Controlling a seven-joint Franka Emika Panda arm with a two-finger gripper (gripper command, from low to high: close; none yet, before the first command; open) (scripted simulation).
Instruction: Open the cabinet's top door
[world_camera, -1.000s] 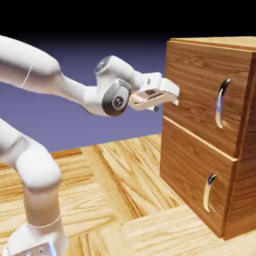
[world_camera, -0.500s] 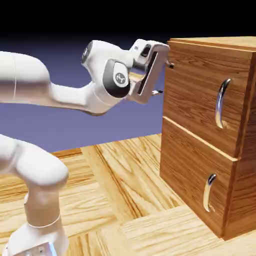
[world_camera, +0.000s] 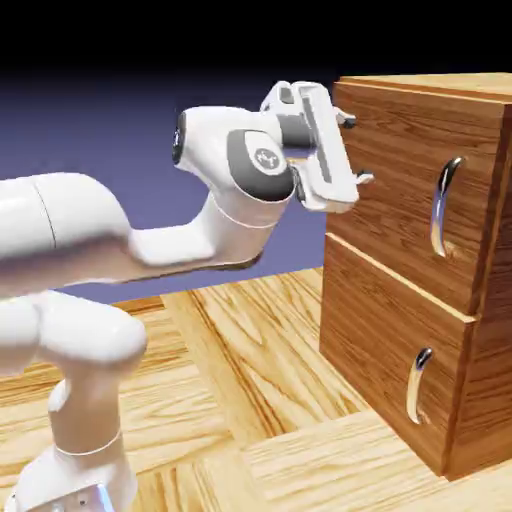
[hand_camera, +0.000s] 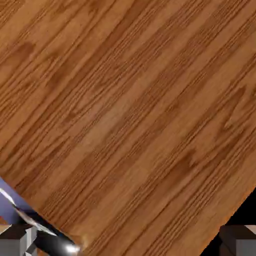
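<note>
The brown wood-grain cabinet stands at the right of the exterior view. Its top door is the taller upper panel, and it looks shut, with a long curved silver handle near its right edge. My gripper is open and holds nothing. It hovers at the door's upper left, well left of the handle, with both fingertips close to the wood. In the hand view, wood grain fills the picture. The two grey fingertips sit wide apart at the bottom corners, and a shiny silver streak shows at the lower left.
Below the top door is a shorter panel with a smaller silver handle. The wooden table stretches in front of the cabinet. My white arm spans the left half of the exterior view.
The hand has swung from pointing level to rolled upright. It has also moved right, closer to the top door's upper left. The jaws have stayed open.
</note>
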